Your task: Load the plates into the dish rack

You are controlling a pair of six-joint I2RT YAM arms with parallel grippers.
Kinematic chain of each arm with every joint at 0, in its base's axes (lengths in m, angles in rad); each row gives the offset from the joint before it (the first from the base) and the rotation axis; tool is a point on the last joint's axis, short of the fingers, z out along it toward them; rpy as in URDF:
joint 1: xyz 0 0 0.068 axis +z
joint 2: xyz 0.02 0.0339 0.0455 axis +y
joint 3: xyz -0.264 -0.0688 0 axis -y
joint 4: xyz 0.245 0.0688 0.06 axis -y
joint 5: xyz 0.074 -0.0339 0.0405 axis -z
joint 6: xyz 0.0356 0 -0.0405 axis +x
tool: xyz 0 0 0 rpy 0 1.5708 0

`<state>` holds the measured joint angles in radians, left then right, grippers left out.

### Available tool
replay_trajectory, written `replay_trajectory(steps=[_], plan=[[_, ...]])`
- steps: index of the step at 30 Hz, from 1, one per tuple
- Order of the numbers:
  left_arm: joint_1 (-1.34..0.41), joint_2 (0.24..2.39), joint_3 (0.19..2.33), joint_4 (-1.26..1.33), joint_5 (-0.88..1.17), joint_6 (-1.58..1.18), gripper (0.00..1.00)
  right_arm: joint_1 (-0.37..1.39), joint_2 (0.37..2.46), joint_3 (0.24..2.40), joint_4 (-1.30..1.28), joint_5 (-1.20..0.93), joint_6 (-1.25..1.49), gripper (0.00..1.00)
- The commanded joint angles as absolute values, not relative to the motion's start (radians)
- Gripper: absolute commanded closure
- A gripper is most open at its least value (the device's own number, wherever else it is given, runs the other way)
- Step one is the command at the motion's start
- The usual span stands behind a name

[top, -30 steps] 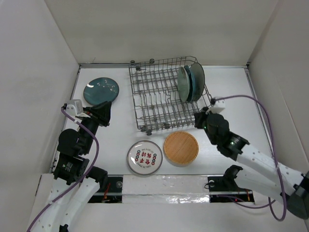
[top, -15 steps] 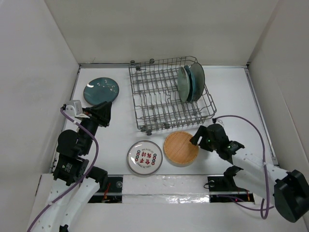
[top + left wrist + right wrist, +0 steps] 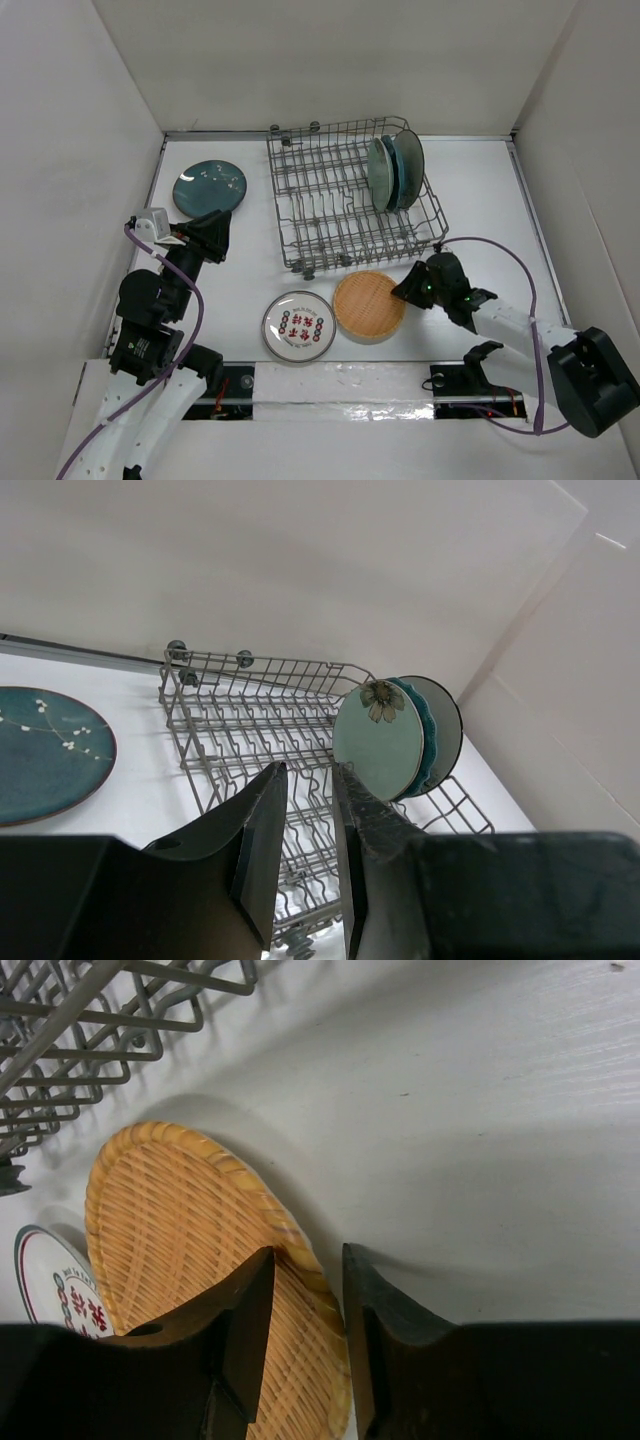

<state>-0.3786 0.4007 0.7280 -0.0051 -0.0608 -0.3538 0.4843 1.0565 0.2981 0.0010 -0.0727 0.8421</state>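
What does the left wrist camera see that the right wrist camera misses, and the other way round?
Left wrist only: the dark teal plate lying flat, and three plates standing in the dish rack. Right wrist only: the woven plate, and an edge of the white patterned plate. Both: the rack's wires and the white table.

Six plates [image 3: 209, 187], one dish rack [image 3: 330, 210]

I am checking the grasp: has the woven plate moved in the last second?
Yes. The woven plate slid a little left, closing the gap to the patterned plate, as the right claw reached its rim.
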Motion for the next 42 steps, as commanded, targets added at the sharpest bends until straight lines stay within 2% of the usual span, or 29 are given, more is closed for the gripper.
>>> replay_trajectory(steps=[1,3,8,11,12,13,21,27,32,36,38,39,42], plan=[[-0.382,0.391,0.724,0.032,-0.060,-0.344,0.78,0.479,1.063,0.291,0.003,-0.086,0.848,0.65],[-0.382,0.391,0.724,0.034,-0.060,-0.344,0.78,0.479,1.034,0.296,-0.038,-0.074,0.851,0.75],[-0.382,0.393,0.724,0.035,-0.055,-0.344,0.77,0.503,0.913,0.365,-0.243,0.063,0.839,0.83],[-0.382,0.390,0.723,0.035,-0.054,-0.345,0.77,0.514,0.799,0.397,-0.337,0.115,0.836,0.91],[-0.382,0.390,0.723,0.037,-0.052,-0.345,0.77,0.525,0.754,0.423,-0.354,0.127,0.835,0.98],[-0.382,0.390,0.723,0.037,-0.051,-0.345,0.77,0.525,0.735,0.437,-0.366,0.123,0.831,1.00],[-0.382,0.385,0.724,0.037,-0.048,-0.347,0.77,0.600,0.713,0.679,-0.465,0.037,0.692,1.00],[-0.382,0.380,0.724,0.038,-0.046,-0.347,0.76,0.687,0.798,0.906,-0.506,-0.170,0.525,1.00],[-0.382,0.385,0.723,0.038,-0.041,-0.347,0.76,0.710,0.847,0.998,-0.305,-0.199,0.466,1.00],[-0.382,0.387,0.723,0.037,-0.041,-0.347,0.76,0.710,0.968,1.089,-0.169,-0.037,0.394,1.00],[-0.382,0.385,0.724,0.037,-0.040,-0.347,0.76,0.710,1.142,1.208,-0.150,0.194,0.310,1.00],[-0.382,0.385,0.723,0.037,-0.040,-0.347,0.76,0.710,1.143,1.209,-0.146,0.195,0.310,1.00],[-0.382,0.385,0.721,0.038,-0.038,-0.348,0.76,0.701,1.314,1.314,-0.109,0.418,0.207,1.00]])
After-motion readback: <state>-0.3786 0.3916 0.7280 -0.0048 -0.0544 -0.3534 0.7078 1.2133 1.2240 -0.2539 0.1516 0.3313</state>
